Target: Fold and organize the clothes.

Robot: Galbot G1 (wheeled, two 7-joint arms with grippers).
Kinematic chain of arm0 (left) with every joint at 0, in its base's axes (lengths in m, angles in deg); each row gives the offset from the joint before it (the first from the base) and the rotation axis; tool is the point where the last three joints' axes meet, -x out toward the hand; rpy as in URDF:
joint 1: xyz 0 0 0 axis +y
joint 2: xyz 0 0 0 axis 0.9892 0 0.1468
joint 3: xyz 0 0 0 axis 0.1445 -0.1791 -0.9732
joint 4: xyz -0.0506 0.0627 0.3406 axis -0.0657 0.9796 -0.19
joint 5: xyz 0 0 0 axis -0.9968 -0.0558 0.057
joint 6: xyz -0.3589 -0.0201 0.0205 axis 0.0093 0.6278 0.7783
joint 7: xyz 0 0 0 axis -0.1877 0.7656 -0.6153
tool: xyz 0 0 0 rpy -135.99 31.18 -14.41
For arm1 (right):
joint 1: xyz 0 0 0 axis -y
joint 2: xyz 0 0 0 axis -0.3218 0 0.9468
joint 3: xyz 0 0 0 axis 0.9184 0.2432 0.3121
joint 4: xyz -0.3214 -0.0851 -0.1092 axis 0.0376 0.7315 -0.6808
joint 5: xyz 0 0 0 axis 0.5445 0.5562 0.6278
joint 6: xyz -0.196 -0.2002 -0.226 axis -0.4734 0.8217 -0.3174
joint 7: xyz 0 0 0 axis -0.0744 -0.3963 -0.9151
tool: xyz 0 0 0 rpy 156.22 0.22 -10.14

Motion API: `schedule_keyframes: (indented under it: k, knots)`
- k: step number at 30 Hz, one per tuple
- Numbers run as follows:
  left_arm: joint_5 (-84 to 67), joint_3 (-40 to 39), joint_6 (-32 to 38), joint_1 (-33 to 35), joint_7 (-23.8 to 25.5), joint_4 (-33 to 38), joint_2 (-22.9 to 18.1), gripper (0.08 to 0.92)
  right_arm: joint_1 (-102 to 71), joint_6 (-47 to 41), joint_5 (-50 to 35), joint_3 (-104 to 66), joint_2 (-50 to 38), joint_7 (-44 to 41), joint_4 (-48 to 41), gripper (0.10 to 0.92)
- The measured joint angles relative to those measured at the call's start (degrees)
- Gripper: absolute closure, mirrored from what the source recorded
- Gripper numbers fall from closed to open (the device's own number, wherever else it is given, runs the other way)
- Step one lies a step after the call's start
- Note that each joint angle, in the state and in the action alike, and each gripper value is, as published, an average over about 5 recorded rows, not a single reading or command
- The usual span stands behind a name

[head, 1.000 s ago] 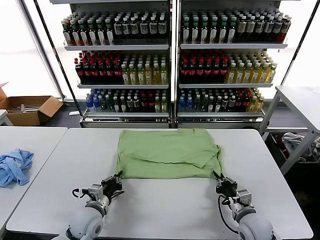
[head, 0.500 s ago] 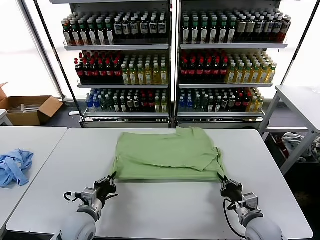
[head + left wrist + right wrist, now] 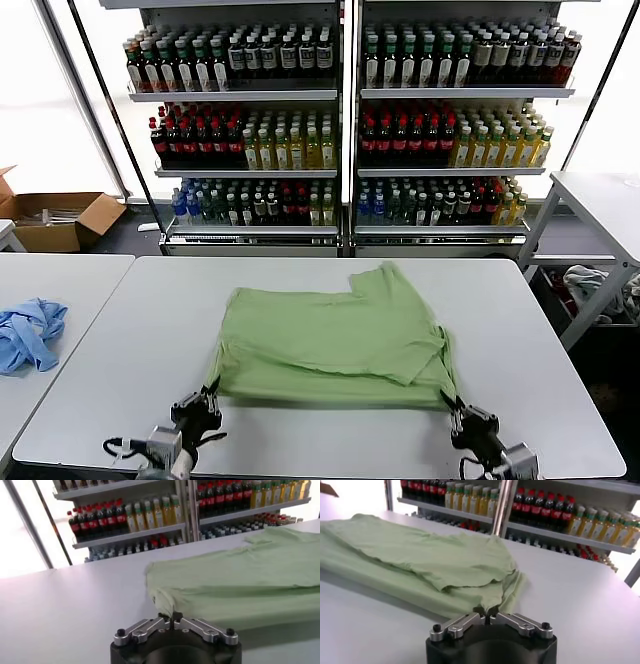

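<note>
Shirt (image 3: 335, 335): light green, lies folded on the white desk (image 3: 520, 300), roughly central, spanning most of the desk's depth. Its near hem is well short of the front edge. An upper layer lies folded over the lower one, with a flap reaching toward the back edge, right of centre. Chest print and buttons not visible from any view.

Left end effector (image 3: 205, 400): short of the front edge of the desk, left of centre, low over the surface. Clenched on the shirt's near-left corner; the left wrist view shows the cloth (image 3: 235, 580) drawn to a small peak that runs into the closed tips (image 3: 170, 617).

Right end effector (image 3: 462, 415): short of the front edge, right of centre. Clenched on the shirt's near-right corner; the right wrist view shows the fabric (image 3: 420, 550) gathered to a point between the tips (image 3: 486, 616). It probably pinches both layers, though the view is too tight to be sure.

Between the two grips the hem looks fairly straight and is raised off the desk.

Surroundings: drinks shelves (image 3: 340, 130) behind the back edge of the desk. A blue garment (image 3: 28, 332) lies crumpled on a separate desk to the left, well apart from the shirt. A cardboard box (image 3: 55, 218) sits on the floor at far left.
</note>
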Motion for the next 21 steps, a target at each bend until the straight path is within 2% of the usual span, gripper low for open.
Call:
schedule_keyframes:
  k: [12, 15, 21]
  knots:
    - [6.5, -0.6, 2.96, 14.41, -10.91, 5.17, -0.17, 0.907, -9.54, 1.24, 4.2, -2.06, -0.09, 1.18, 4.13, 0.891]
    - [7.84, -0.9, 3.53, 16.25, -12.81, 5.41, -0.54, 0.887, -11.0, 1.38, 4.64, -2.43, 0.25, 1.67, 5.03, 0.839]
    - [10.22, -0.94, 4.93, 18.45, -15.35, 6.34, -1.04, 0.734, -13.5, 1.84, 4.74, -3.56, 1.04, 2.66, 6.78, 0.669]
